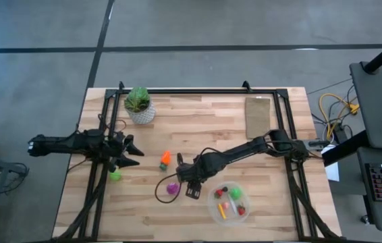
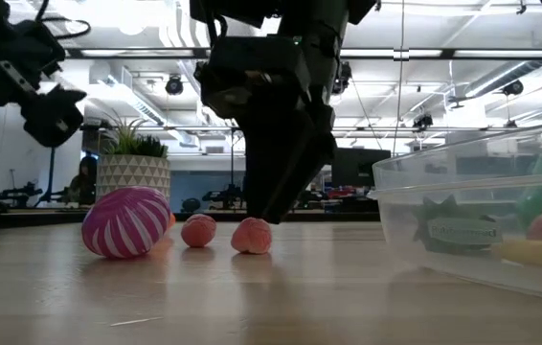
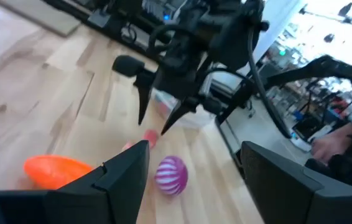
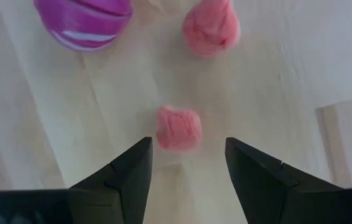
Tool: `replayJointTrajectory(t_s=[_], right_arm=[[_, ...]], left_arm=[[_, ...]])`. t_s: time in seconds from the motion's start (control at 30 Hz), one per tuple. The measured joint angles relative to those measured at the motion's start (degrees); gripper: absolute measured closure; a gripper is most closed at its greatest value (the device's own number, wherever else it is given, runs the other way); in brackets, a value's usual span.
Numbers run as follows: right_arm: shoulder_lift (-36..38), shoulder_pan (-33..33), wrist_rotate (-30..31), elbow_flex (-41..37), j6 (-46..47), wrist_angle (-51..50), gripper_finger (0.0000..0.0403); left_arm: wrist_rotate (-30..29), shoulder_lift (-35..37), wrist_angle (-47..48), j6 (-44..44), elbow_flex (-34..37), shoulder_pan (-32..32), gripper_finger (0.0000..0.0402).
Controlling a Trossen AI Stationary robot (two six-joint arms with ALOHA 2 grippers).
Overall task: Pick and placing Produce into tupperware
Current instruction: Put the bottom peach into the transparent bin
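Note:
My right gripper (image 1: 189, 190) is open and points down just above a small pink-red bit (image 4: 178, 128), which lies on the table ahead of and between its fingertips (image 2: 263, 216). A second pink bit (image 4: 211, 31) and the magenta striped ball (image 4: 86, 22) lie close beyond it. The orange carrot (image 1: 165, 159) and a green ball (image 1: 115, 175) rest on the wood farther left. The clear round tupperware (image 1: 228, 204) stands to the right of the gripper and holds several pieces. My left gripper (image 1: 135, 154) hovers open above the table's left part.
A potted plant (image 1: 139, 105) stands near the far edge, left of centre. A flat tan board (image 1: 258, 115) lies at the far right. A dark cable loops in the air from my right arm, above the magenta ball (image 1: 160, 192). Bare wood shows along the near edge.

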State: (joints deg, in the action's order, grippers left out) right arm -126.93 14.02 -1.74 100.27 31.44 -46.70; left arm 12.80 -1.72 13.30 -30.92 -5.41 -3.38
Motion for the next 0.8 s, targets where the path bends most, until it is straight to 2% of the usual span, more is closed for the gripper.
replayJointTrajectory(t_s=[0.23, 0.8], right_arm=[[0.02, 0.0, 0.38, -0.16, 0.0, 2.9, 0.0209], [0.02, 0.11, -1.75, -3.56, 1.7, 8.15, 0.0209]], left_arm=[[0.41, 0.2, 4.23, 1.09, -1.26, 0.0, 0.0162], [0.44, 0.07, 3.63, 0.74, -1.09, 0.0, 0.0162]])
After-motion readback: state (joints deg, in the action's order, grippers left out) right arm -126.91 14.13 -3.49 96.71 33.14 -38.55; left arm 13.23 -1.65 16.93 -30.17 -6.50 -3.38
